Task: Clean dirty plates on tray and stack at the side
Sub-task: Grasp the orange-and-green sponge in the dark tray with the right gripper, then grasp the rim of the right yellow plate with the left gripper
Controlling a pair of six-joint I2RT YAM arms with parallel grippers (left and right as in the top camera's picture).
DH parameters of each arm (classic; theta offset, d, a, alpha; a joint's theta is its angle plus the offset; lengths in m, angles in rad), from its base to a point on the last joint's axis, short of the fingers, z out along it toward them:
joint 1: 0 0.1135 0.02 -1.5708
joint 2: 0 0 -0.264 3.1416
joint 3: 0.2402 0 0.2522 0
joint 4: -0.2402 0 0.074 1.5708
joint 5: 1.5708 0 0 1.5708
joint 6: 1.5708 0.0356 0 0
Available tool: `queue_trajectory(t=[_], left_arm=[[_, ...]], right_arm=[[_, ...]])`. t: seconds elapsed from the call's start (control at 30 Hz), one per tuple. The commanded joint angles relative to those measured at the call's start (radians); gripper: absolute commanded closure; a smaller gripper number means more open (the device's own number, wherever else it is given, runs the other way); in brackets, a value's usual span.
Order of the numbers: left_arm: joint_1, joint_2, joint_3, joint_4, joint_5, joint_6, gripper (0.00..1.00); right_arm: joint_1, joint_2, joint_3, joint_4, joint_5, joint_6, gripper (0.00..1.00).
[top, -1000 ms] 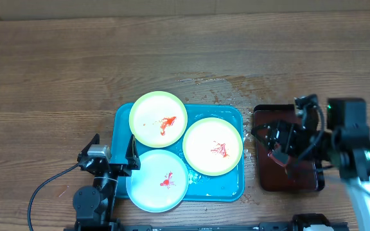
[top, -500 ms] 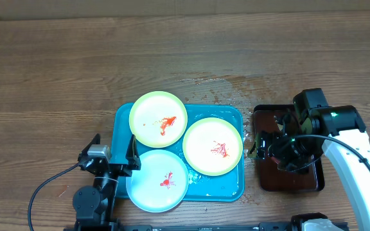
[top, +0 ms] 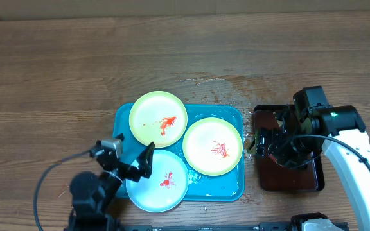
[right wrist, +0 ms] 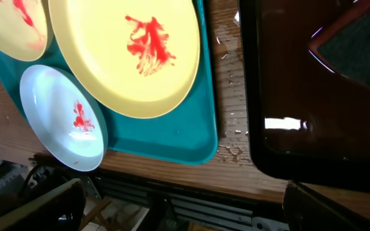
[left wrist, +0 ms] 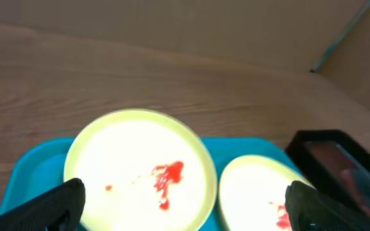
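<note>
The turquoise tray (top: 227, 186) holds three plates with red smears. One yellow-green plate (top: 158, 119) lies at its far left, a second yellow-green plate (top: 212, 145) at the right, and the white plate (top: 158, 181) at the near left, overhanging the rim. My left gripper (top: 135, 154) is open and empty at the tray's left side, high above the white plate's edge. Its wrist view (left wrist: 185, 215) looks over both yellow-green plates (left wrist: 140, 167) (left wrist: 255, 192). My right gripper (top: 268, 144) is open and empty over the left edge of the black tray (top: 300, 181). Its wrist view (right wrist: 182, 212) shows the tray (right wrist: 185, 135), a yellow-green plate (right wrist: 127, 58) and the white plate (right wrist: 60, 115).
The black tray (right wrist: 313, 96) holds reddish-brown liquid and a dark pad (right wrist: 358, 38) near its middle. Water drops lie on the wood (top: 217, 83) behind the turquoise tray and between the two trays (right wrist: 227, 58). The table's front edge runs close to both trays.
My left gripper has swung right, from beside the tray to over the white plate's left edge. My right gripper came down over the black tray's left edge, then held still.
</note>
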Motion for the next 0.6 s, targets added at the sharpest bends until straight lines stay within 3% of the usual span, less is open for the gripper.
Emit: queue_trajectory(t=[0.0, 0.1, 0.3, 0.57], left_arm=[[-0.003, 0.147, 0.18, -0.008, 0.083, -0.018, 0.0], [-0.009, 0.332, 0.345, -0.092, 0.133, 0.013, 0.0], [-0.136, 0.733, 0.732, -0.413, 0.119, 0.121, 0.0], [-0.402, 1.126, 1.104, -0.774, -0.227, 0.154, 0.0]], right_arm=[[0.006, -0.004, 0.023, 0.008, -0.033, -0.006, 0.0], [0.006, -0.004, 0.023, 0.008, -0.035, -0.006, 0.0], [0.006, -0.004, 0.023, 0.017, -0.035, -0.006, 0.0], [0.006, -0.004, 0.023, 0.031, -0.035, -0.006, 0.0]])
